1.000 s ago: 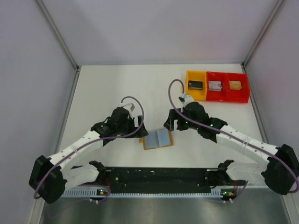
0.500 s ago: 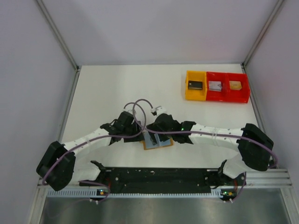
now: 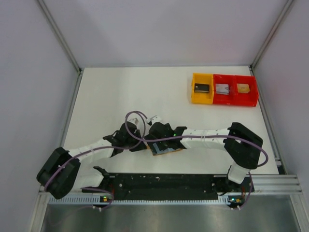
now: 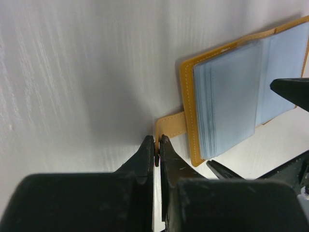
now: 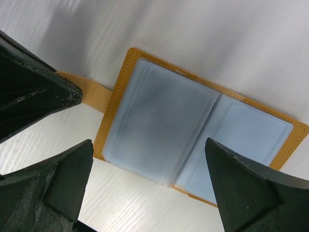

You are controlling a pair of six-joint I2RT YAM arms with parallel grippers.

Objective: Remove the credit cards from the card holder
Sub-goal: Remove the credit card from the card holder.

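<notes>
The card holder (image 3: pixel 170 151) lies open on the table, tan-orange outside and grey-blue inside (image 5: pixel 251 130). A stack of pale grey-blue plastic sleeves (image 5: pixel 154 121) sits in its left half (image 4: pixel 227 92). My left gripper (image 4: pixel 156 140) is shut on the holder's tan strap (image 4: pixel 171 126) at its left edge (image 3: pixel 144 145). My right gripper (image 5: pixel 148 144) hovers open just above the holder, one finger on each side of the sleeve stack, touching nothing. In the top view the right wrist (image 3: pixel 159 135) hides most of the holder.
A yellow tray (image 3: pixel 202 88) and a red double tray (image 3: pixel 234 90) stand at the back right with small rectangles inside. The black base rail (image 3: pixel 164 182) runs along the near edge. Metal frame posts and white walls enclose the table on both sides.
My left gripper has closed on the holder's strap. The right arm swung left and down to hang over the open holder, its jaws opening wider. The holder has shifted slightly.
</notes>
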